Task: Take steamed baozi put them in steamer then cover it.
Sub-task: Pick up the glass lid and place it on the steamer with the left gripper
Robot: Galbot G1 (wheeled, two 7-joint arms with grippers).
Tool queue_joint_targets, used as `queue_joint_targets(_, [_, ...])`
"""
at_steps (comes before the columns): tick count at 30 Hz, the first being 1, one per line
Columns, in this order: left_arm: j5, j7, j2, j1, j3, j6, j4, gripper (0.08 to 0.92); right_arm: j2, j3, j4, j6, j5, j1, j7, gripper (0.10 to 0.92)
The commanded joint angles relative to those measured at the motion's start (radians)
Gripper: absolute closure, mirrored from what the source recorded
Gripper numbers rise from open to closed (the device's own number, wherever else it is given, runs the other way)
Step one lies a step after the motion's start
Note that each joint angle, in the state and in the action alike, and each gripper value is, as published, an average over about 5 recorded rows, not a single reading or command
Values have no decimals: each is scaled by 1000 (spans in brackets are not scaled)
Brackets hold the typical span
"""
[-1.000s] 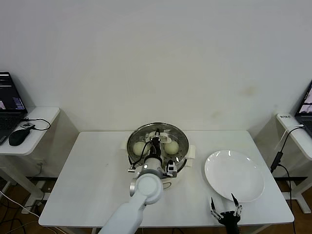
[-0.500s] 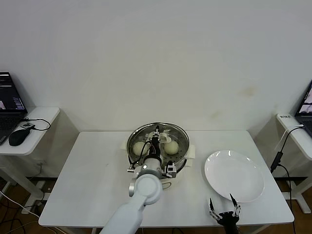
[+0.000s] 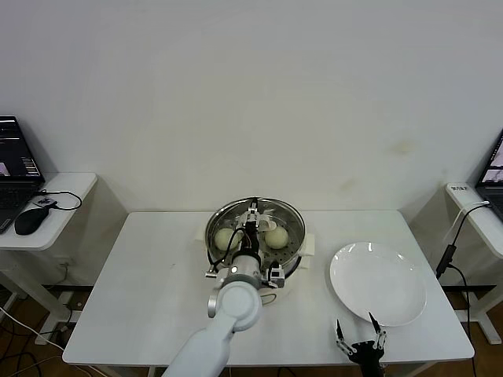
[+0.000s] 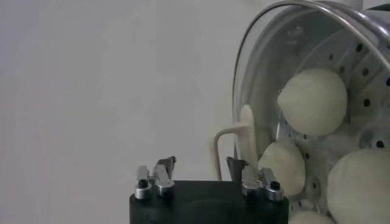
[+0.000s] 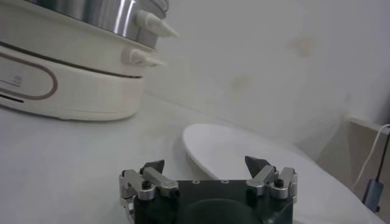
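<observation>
White wall behind, white bench (image 3: 149,298) below. Steamer (image 3: 255,236) mid-bench, baozi (image 4: 312,101) seated on perforated tray. My left hand (image 4: 203,173) over steamer, fingers parted, gripping nothing; cover (image 4: 247,131) with cream handle sits on steamer rim just ahead, judged near seated. My right hand (image 5: 206,167) parked at near bench edge beside plate (image 3: 377,281), spread wide, empty, clear of work.

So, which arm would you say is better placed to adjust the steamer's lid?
Left: the left gripper hangs open beside the cream handle of the clear glass lid on the steel steamer; the right gripper sits open by the white plate.
</observation>
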State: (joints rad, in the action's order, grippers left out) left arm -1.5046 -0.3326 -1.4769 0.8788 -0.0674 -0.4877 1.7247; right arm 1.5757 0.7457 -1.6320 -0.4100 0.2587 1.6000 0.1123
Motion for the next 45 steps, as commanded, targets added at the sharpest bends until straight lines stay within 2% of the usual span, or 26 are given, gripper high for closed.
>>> queue_joint_targets(1, [-5,-8,0,0,-2,6,-6,371,0,0,-1,-1,-1,0,1,203])
queue_joint_targets(14, [-16,-12,-2,2,1,27,-14,752,0,-2,0,1,-1,-2,2,203])
queue_joint_targets(18, [-16,-9,-2,2,1,32,-14,844,0,-4,0,1,-1,-2,2,203])
queue_joint_targets(45, [-1,16,-21,6,22,34,-10,863,1,-13,-1,1,10,4,0,203])
